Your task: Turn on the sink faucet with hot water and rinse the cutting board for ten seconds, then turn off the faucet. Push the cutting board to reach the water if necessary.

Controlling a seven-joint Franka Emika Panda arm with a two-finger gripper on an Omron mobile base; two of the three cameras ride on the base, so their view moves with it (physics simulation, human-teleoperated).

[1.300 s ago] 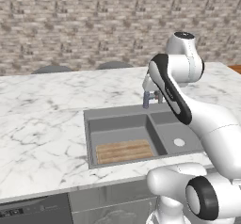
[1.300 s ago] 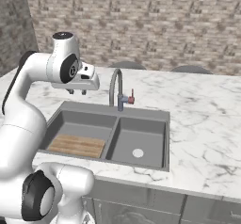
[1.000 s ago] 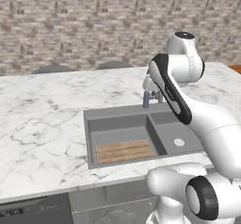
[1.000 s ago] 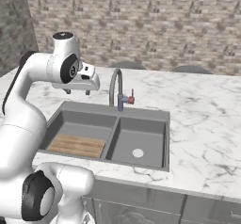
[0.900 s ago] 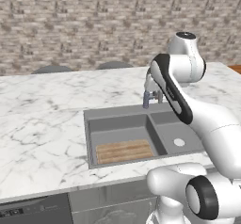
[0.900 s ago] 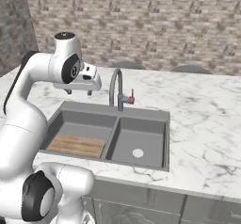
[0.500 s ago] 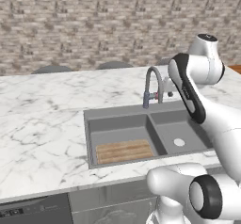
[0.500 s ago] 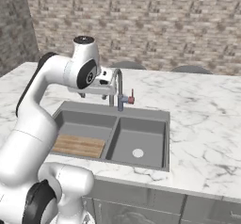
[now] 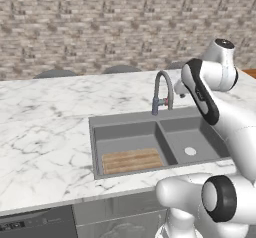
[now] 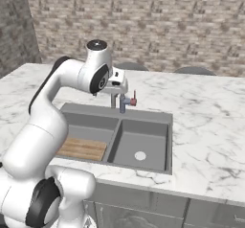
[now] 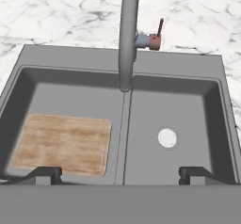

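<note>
From my hand camera the cutting board [image 11: 63,144] lay flat on the floor of the left basin of the sink [image 11: 28,58], close to the near wall, with its right edge just beside the centre divider. In the left base view the same board [image 9: 132,160] sat at the front of that basin, dry, with nothing on it. Over the divider rose the sink faucet [image 11: 128,35], its spout mouth ending right above the divider line. Its small lever [image 11: 159,31], tipped reddish, stuck out to the right of the spout. Further right, the pale round drain [image 11: 167,138] marked the second basin. My claw [image 11: 117,173] hung above the near rim of the sink with its two fingertips [image 11: 45,174] set wide apart, released and grasping nothing. White marble counter [image 9: 45,127] surrounded the sink on all sides.
</note>
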